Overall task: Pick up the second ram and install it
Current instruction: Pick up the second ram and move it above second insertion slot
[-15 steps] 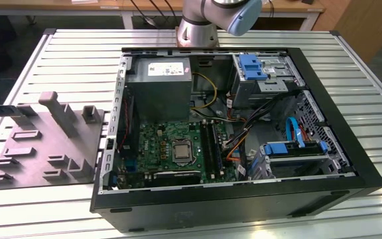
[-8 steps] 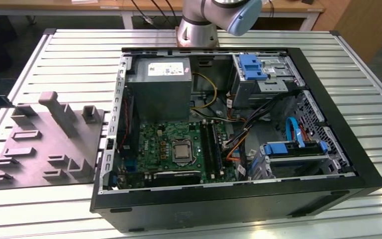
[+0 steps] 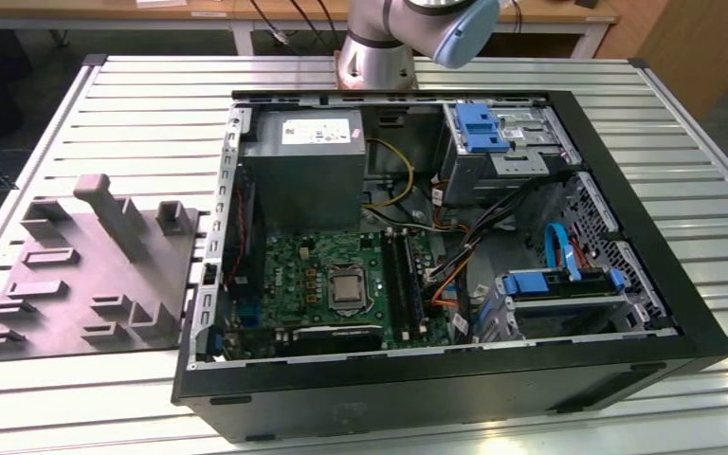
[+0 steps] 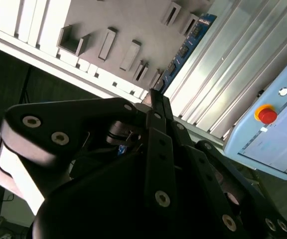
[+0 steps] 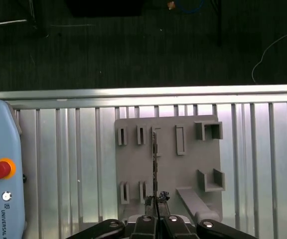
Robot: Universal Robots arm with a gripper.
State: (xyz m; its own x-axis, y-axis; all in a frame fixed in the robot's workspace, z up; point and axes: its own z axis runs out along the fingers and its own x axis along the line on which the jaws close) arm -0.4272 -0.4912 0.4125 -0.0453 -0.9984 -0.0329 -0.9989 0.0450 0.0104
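So there was one tool (image 5: 156, 200), clamped shut on one ram stick (image 4: 185, 50): thin blue strip, row of dark chips.

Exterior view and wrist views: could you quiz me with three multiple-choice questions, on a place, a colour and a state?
1. In the exterior view the grey tray lies:
A. inside the computer case
B. on that view's left of the case
C. on its right

2. The second ram is:
A. red
B. blue
C. yellow

3. The fingers are:
A. wide open
B. holding a cable
C. shut on the ram

Answers:
1 B, the tray sits outside the case's wall.
2 B, a blue strip shows in the second wrist view.
3 C, they meet at the stick's end.
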